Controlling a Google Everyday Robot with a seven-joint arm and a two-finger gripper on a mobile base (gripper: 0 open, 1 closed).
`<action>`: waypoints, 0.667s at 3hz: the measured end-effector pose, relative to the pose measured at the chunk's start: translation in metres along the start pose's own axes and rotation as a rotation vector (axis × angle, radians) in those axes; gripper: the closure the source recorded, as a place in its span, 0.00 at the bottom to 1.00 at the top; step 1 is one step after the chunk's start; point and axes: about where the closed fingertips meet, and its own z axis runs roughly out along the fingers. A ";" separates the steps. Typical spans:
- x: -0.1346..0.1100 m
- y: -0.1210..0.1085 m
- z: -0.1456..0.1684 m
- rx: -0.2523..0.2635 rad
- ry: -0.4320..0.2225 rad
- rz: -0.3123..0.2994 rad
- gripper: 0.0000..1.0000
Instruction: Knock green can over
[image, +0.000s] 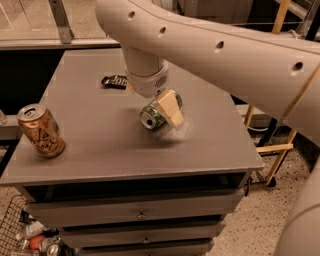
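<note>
The green can (156, 115) lies on its side near the middle of the grey table top (100, 150), with its silver top facing the front left. My gripper (169, 111) hangs down from the big white arm (210, 45) and sits right against the can's right side, just above the table. One of the gripper's fingers covers the middle of the can.
An orange-bronze can (41, 131) stands upright at the table's front left. A small black object (115, 81) lies at the back behind the arm. Drawers (140, 214) sit under the top. A wire basket of bottles (25, 237) is at the lower left, and a yellow frame (277, 150) at the right.
</note>
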 end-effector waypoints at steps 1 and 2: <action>0.017 0.008 -0.025 0.015 -0.008 0.070 0.00; 0.046 0.035 -0.059 0.057 -0.030 0.224 0.00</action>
